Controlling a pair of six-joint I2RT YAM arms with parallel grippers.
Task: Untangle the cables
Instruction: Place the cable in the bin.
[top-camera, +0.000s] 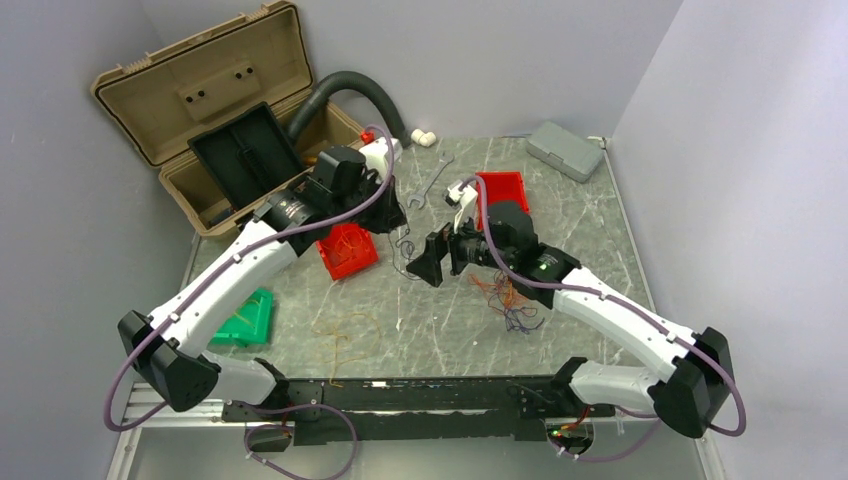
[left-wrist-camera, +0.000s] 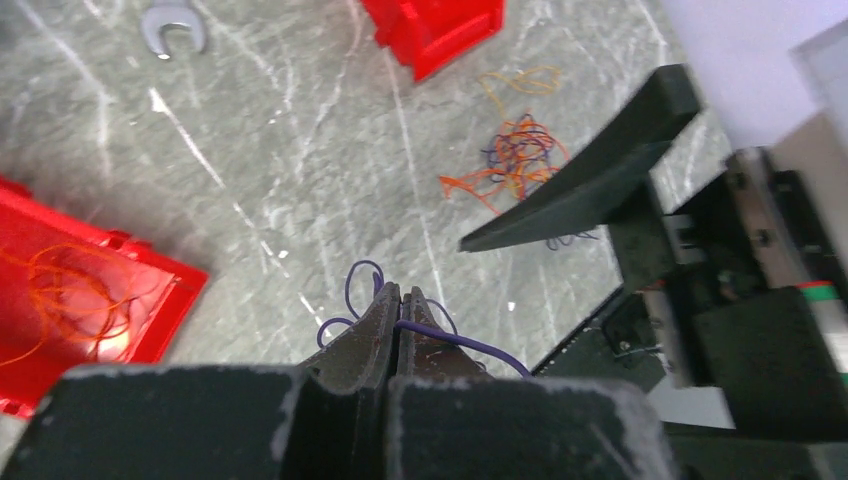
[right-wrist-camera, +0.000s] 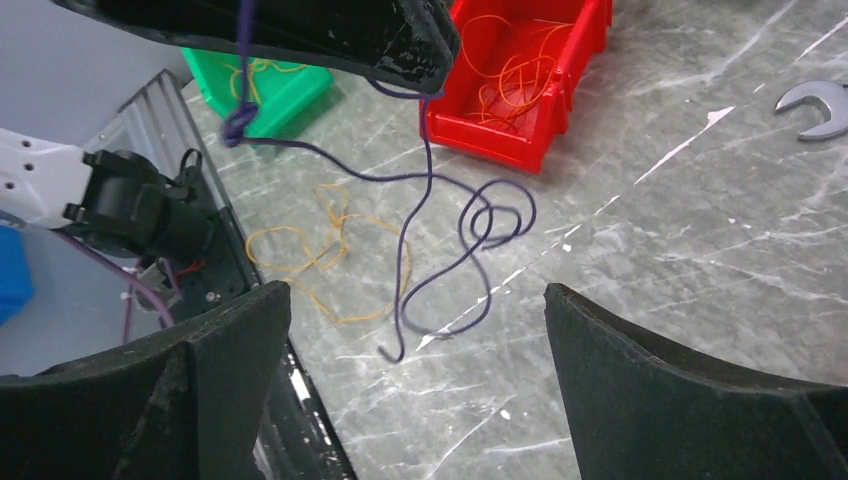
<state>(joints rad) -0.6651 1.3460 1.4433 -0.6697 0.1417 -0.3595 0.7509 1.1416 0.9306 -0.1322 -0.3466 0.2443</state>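
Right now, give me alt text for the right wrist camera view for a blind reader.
A thin dark purple wire hangs in loops from the shut left gripper at the top, over the grey marbled table, seen between the black fingers of the open right gripper. Behind are a red plastic bin holding orange wire and a green bin.

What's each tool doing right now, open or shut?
Left tool: closed, holding a thin purple wire.
Right tool: open, holding nothing.
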